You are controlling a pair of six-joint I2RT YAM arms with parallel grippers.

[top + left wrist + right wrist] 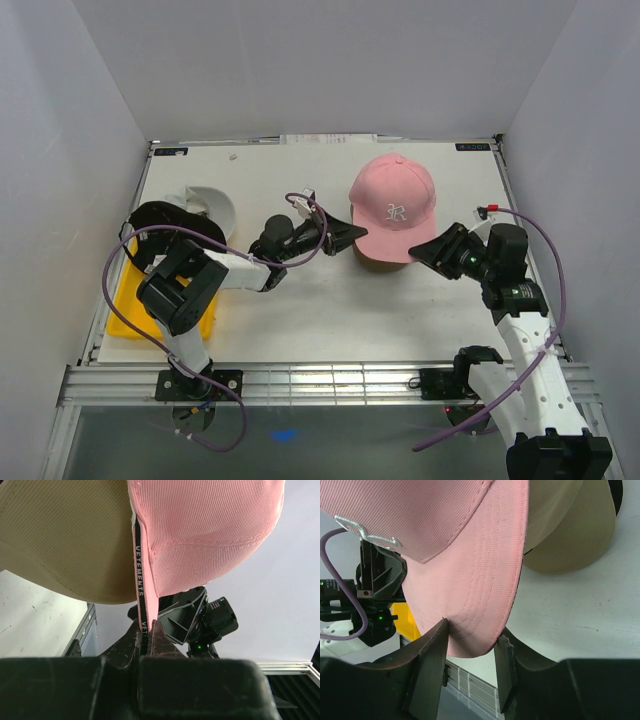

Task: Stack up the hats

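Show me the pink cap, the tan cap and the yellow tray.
pink cap (pixel 393 187), top external view, on its crown above the logo.
tan cap (pixel 65 535), left wrist view, on its brim.
yellow tray (pixel 124 305), top external view, on its bare left edge.

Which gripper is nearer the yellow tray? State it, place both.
Left. The left gripper, shut on the pink hat at its left edge, sits right of the yellow tray; the right gripper, clamping the hat's brim, is farther right, beyond the hat.

You see only a sliver of the tan cap (pixel 376 262) under the pink cap (pixel 395 205); both wrist views cut off its crown.
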